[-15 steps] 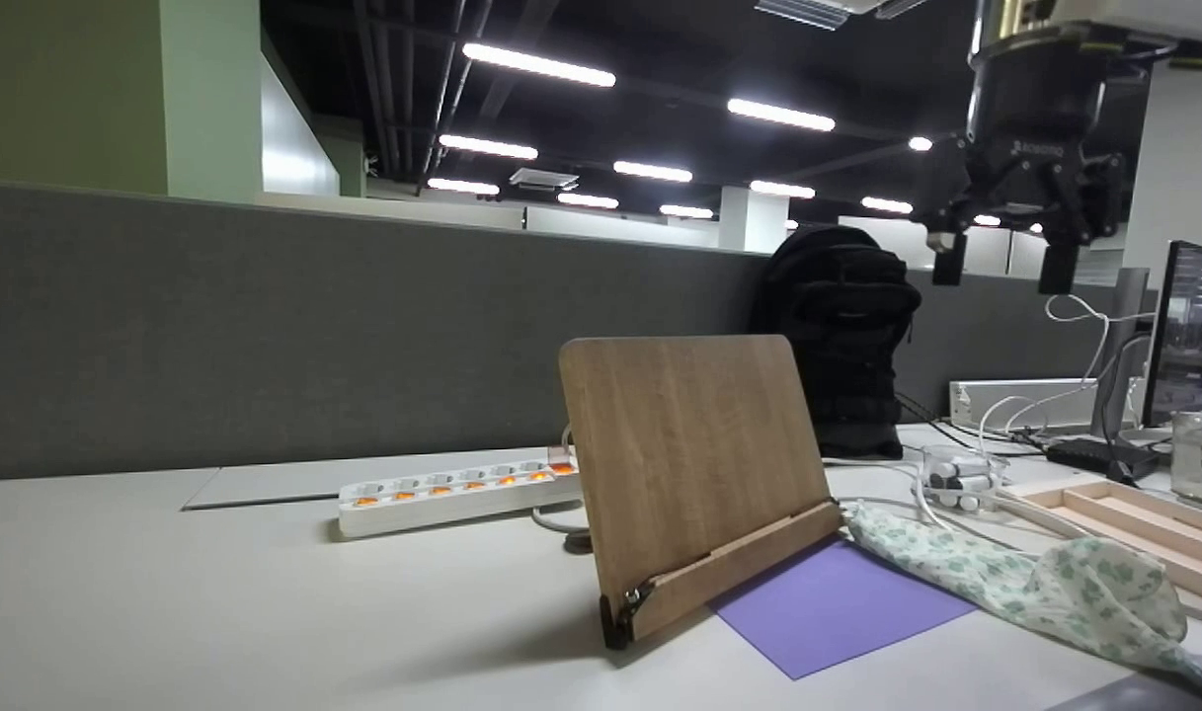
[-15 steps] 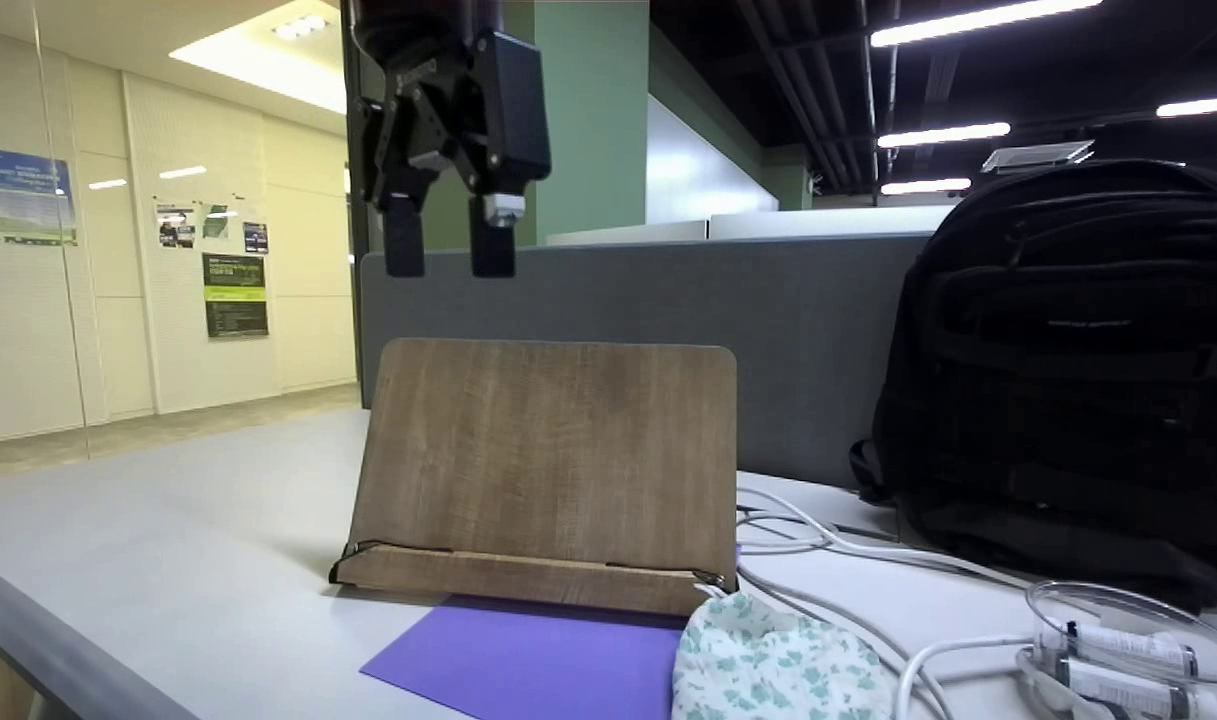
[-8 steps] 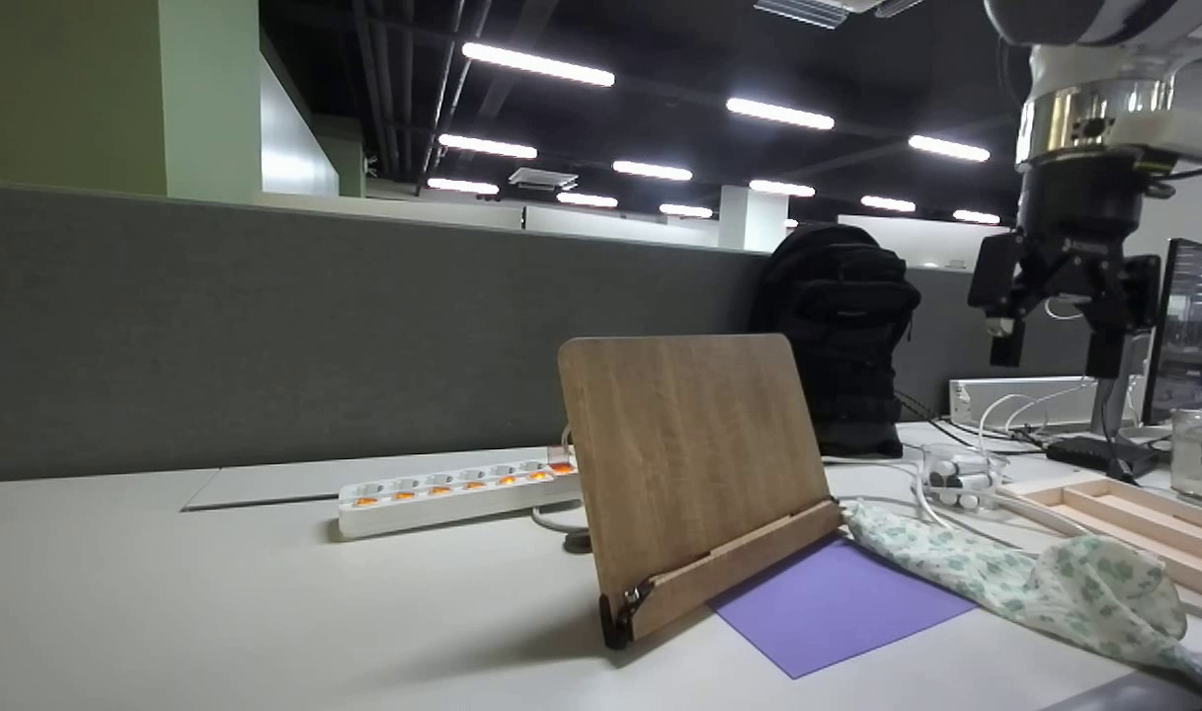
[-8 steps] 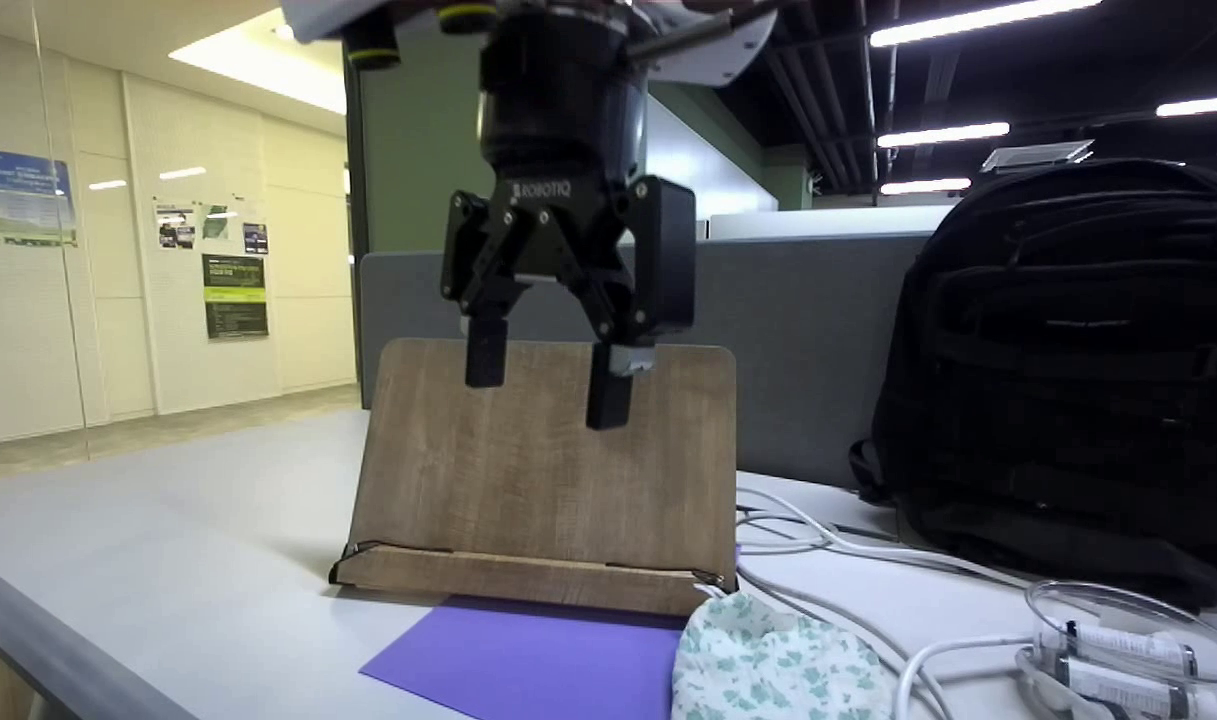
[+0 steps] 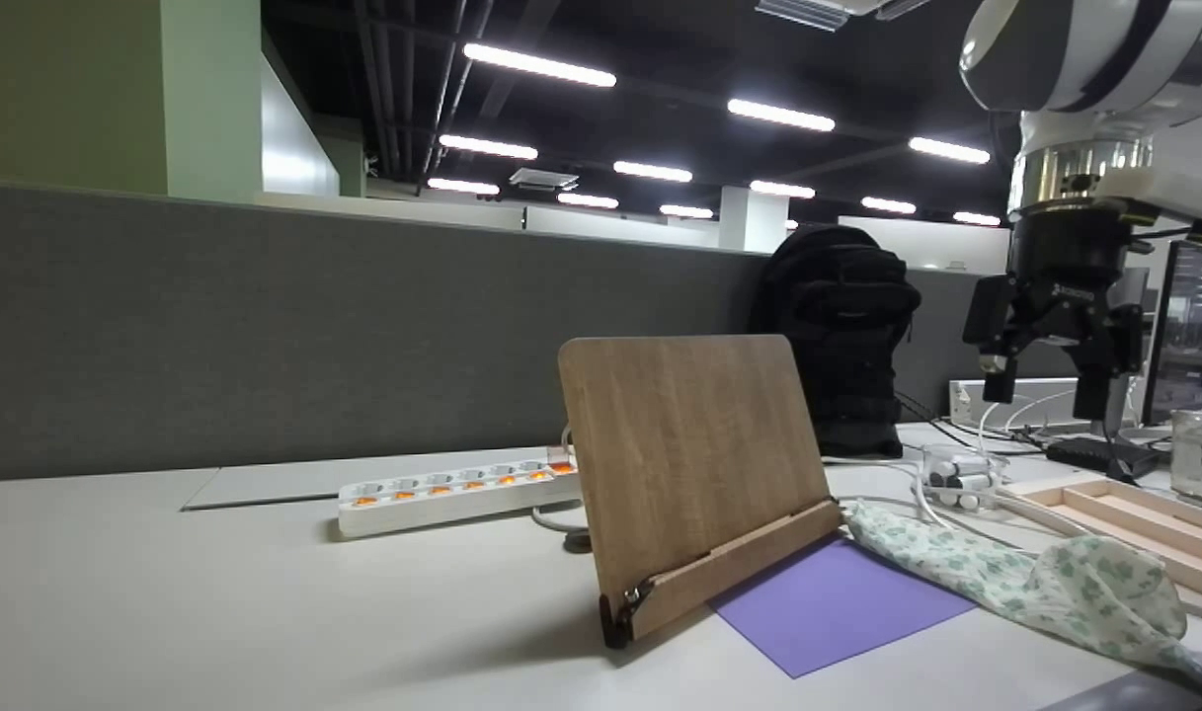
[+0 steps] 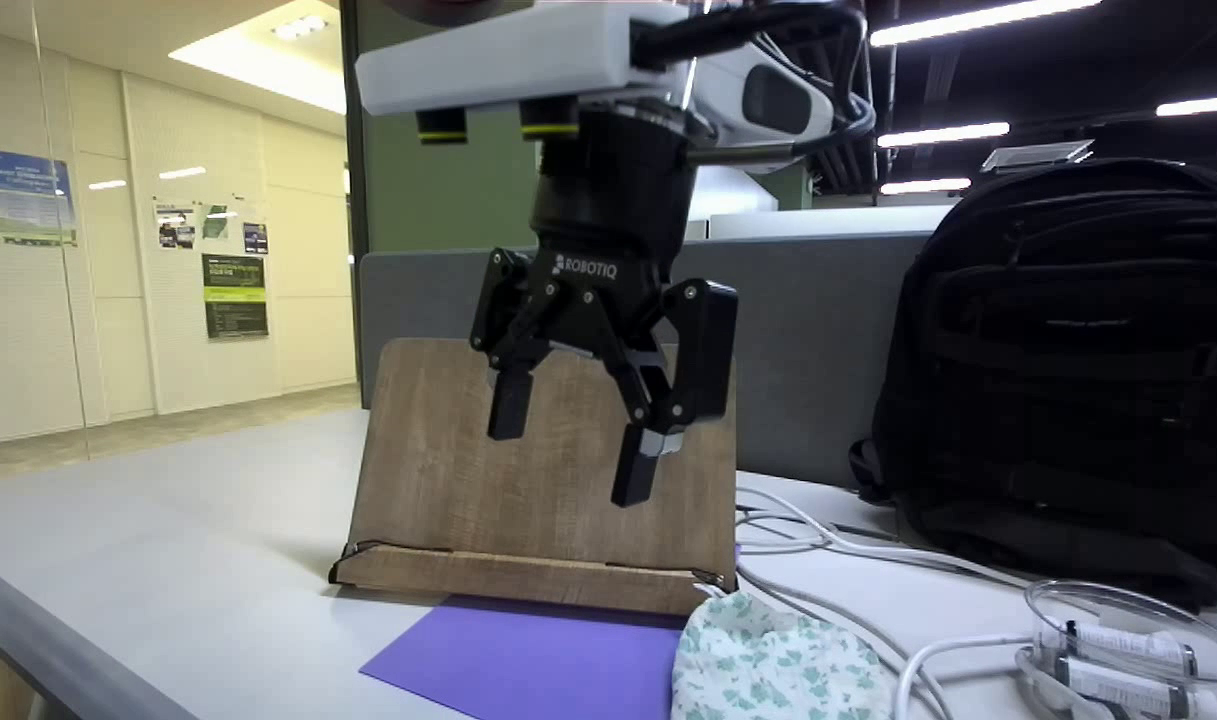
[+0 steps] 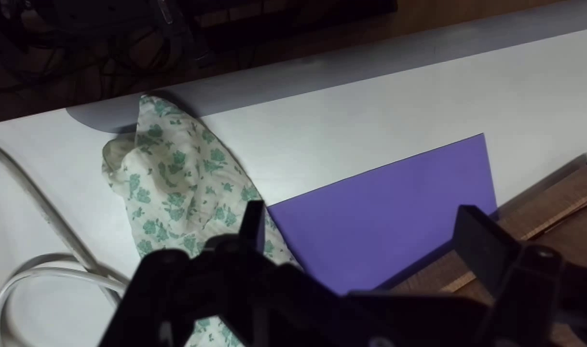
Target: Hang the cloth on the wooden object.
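The cloth, pale with green print, lies crumpled on the table in both exterior views (image 5: 1045, 583) (image 6: 778, 665) and at the left of the wrist view (image 7: 177, 188). The brown wooden board stands tilted, its ledge at the bottom, in both exterior views (image 5: 689, 444) (image 6: 553, 520); part of its ledge shows in the wrist view (image 7: 558, 205). My gripper is open and empty, pointing down, above the table in both exterior views (image 5: 1045, 393) (image 6: 571, 458). In the wrist view its fingers (image 7: 363, 219) span the purple sheet, the left finger overlapping the cloth's edge.
A purple sheet (image 5: 838, 612) lies flat before the board. A white power strip (image 5: 452, 499) is beside the board. A black backpack (image 6: 1068, 380) stands at the back. White cables (image 6: 818, 540), a clear container (image 6: 1133, 650) and pale wooden slats (image 5: 1134, 523) are near the cloth.
My gripper has come down from high above the table, and it has shifted right in an exterior view. It stays open. The cloth and the board have not moved.
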You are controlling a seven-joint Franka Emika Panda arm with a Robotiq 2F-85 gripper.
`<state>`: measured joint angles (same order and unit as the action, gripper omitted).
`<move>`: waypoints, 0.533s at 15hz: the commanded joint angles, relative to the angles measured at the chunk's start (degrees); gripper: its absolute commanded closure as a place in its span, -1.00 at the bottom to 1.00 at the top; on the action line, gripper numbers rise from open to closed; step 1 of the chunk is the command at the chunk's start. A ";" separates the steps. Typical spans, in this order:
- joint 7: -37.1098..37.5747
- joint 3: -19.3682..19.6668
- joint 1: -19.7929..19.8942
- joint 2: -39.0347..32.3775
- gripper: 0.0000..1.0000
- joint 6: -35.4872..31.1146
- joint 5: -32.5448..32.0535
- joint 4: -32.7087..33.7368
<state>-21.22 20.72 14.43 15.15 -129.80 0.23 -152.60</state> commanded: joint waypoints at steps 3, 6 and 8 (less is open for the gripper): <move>-3.44 1.14 0.97 -4.80 -1.00 -2.88 -0.03 2.22; -9.01 2.28 1.31 -9.84 -1.00 -3.51 0.65 4.07; -11.65 2.56 1.94 -13.36 -1.00 -4.22 1.20 5.51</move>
<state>-28.92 22.69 15.79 7.80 -133.55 0.24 -150.76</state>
